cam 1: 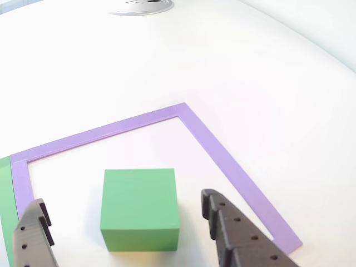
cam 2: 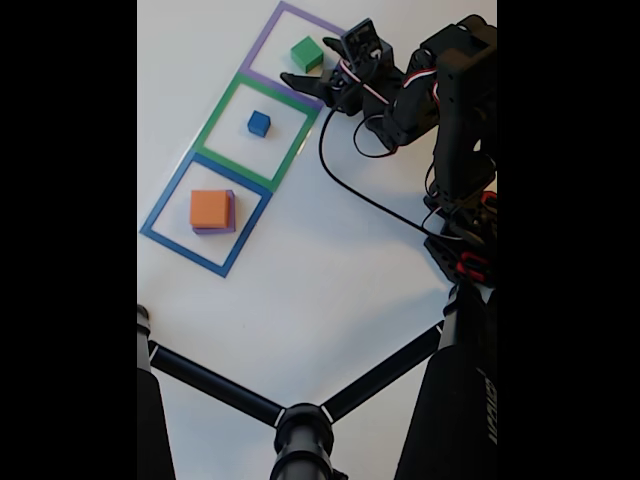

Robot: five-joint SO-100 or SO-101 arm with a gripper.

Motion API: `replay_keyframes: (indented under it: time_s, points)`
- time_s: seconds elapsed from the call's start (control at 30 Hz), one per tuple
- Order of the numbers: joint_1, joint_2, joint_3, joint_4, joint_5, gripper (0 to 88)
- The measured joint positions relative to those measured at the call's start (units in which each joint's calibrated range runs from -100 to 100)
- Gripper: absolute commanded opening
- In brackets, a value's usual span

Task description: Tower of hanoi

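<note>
Green cube [cam 1: 139, 208] inside purple frame [cam 1: 222, 156], clear of edges; gripper [cam 1: 125, 222] spread wide, straddling it, untouched.

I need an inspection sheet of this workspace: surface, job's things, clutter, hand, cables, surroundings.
Surface: white table, three taped square frames in a row.
Job's things: green cube in purple frame; blue cube in green frame; orange cube on a purple block, in blue frame.
Clutter: nothing seen.
Hand: hand open, fingers either side of green cube, not touching.
Cables: black cable across table.
Surroundings: black tripod legs.
</note>
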Motion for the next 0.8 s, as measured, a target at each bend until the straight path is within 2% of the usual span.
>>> replay_keyframes:
  time_s: [0.8]
  points:
    - [0.0, 2.79, -3.19, 2.82, 0.0, 10.3]
